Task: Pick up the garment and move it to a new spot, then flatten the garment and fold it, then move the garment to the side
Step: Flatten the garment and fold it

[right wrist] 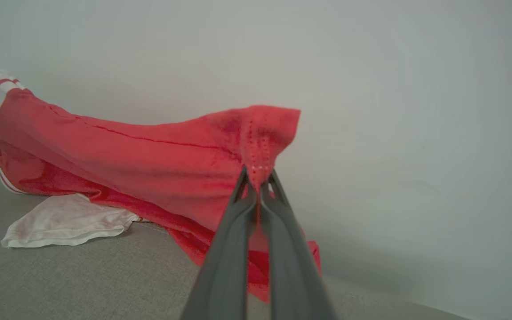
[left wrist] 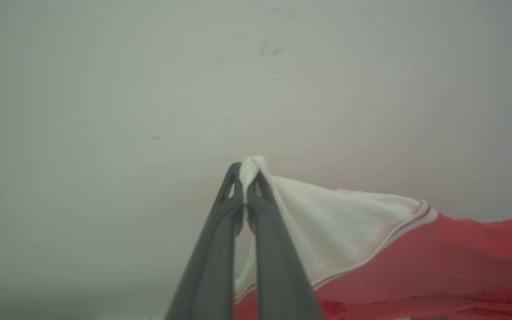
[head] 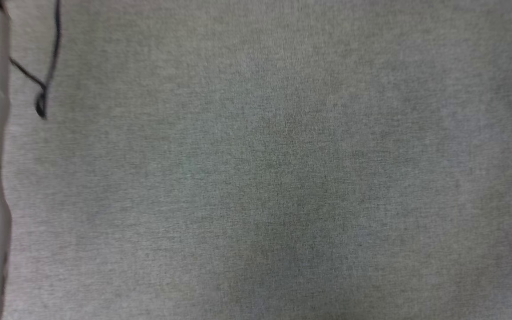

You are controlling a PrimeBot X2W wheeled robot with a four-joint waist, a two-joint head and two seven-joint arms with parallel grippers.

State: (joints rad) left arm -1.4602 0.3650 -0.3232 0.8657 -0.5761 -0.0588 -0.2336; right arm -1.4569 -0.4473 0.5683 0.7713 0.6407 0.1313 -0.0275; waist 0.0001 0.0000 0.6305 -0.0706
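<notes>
**Lifted garment (right wrist: 149, 155) not yet folded**

Head view: a grey worktop (head: 282, 178) was seen.
Left wrist view: the white sleeve (left wrist: 327, 218) was pinched by the left gripper (left wrist: 247, 178).
Right wrist view: a red corner (right wrist: 274, 129) was pinched by the right gripper (right wrist: 258, 175), and part of the garment rested on the worktop.
Flattening and folding were judged not yet done.

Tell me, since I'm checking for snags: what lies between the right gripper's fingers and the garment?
Nothing. In the right wrist view the right gripper is shut straight on a red corner of the garment; no gap or other thing comes between.
</notes>
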